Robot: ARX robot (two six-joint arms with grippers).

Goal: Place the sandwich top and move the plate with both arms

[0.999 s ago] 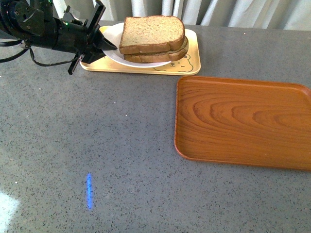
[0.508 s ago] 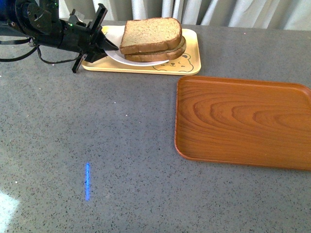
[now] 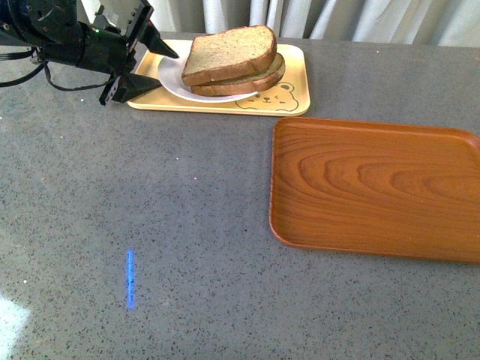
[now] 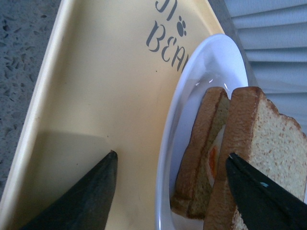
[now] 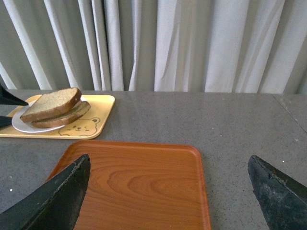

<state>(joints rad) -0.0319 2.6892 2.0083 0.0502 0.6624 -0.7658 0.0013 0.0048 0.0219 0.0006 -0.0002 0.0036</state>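
Note:
The sandwich top, a brown bread slice, lies slightly tilted on a lower slice on the white plate. The plate stands on the yellow bear-print tray at the far left. My left gripper is open at the plate's left rim, one finger above it and one below. In the left wrist view the gripper straddles the plate rim and the sandwich top, with fried egg showing between the slices. My right gripper is open and empty above the wooden tray; it is out of the front view.
A brown wooden tray lies on the grey table to the right of the yellow tray. White curtains hang behind the table's far edge. The right wrist view also shows the sandwich and the yellow tray at a distance.
My left gripper's jaws have spread wider and turned at the plate's left rim. The plate and sandwich have shifted slightly left.

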